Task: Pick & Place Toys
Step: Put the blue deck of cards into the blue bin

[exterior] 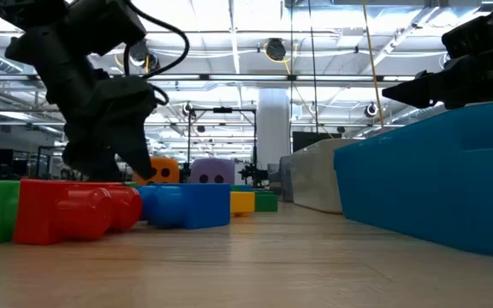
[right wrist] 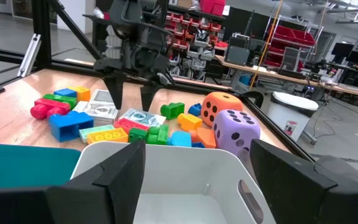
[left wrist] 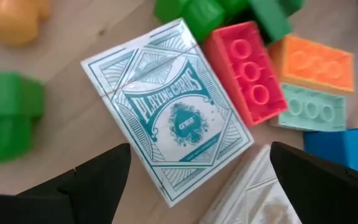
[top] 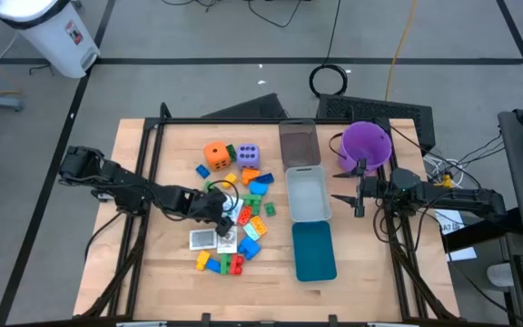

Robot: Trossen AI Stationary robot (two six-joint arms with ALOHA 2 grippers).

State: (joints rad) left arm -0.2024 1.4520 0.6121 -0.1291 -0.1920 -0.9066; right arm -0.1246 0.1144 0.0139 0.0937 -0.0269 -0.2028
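Note:
The toys lie in a pile [top: 236, 213] on the wooden table: small red, blue, green and yellow blocks, an orange die [top: 216, 154], a lavender die [top: 249, 154] and two white card boxes [top: 203, 239]. My left gripper [top: 225, 211] is open and points down over the pile. In the left wrist view its fingers [left wrist: 199, 149] stand on either side of a white and teal playing-card box [left wrist: 173, 112] lying flat beside a red block [left wrist: 247, 71]. I see no touch. My right gripper [top: 348, 195] is open and empty by the white bin's right side; it also shows in the right wrist view [right wrist: 197, 149].
A grey bin [top: 298, 141], a white bin [top: 307, 213] and a teal tray [top: 314, 268] stand in a row right of the pile. A purple bucket [top: 366, 145] stands at the far right. Bare wood lies along the table's near edge [top: 243, 295].

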